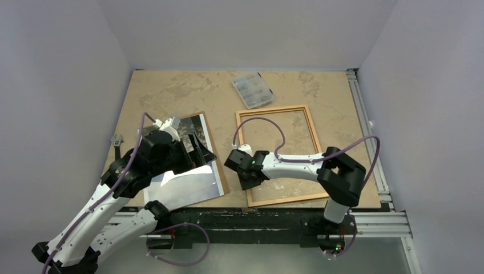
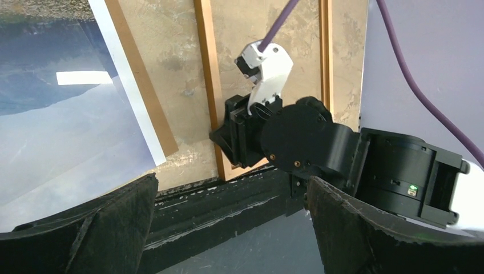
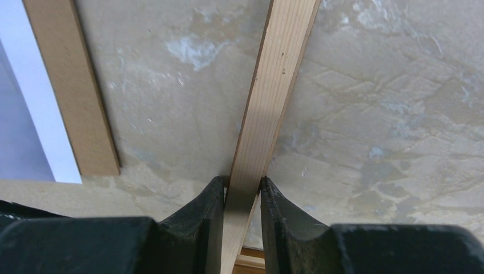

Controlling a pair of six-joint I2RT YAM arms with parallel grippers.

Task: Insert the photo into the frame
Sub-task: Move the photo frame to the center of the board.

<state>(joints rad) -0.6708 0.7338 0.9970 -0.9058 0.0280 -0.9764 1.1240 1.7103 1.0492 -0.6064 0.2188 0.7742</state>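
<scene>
The photo [image 1: 182,185] lies face up at the left on a brown backing board [image 1: 224,181]. My left gripper [image 1: 203,152] hovers over the photo's right part, open and empty. In the left wrist view, the photo [image 2: 57,114] shows at the left and my right gripper holds the frame's rail. The orange-brown frame [image 1: 313,128] lies flat at centre right. My right gripper [image 1: 245,173] is shut on the frame's left rail near its front corner. In the right wrist view, the rail [image 3: 277,108] sits pinched inside my right gripper [image 3: 242,194].
A small clear compartment box [image 1: 252,90] lies behind the frame. A small dark object [image 1: 117,141] lies at the table's left edge. An aluminium rail [image 1: 365,125] runs along the right side. The backing board's edge [image 3: 74,85] lies close to the left of the frame rail.
</scene>
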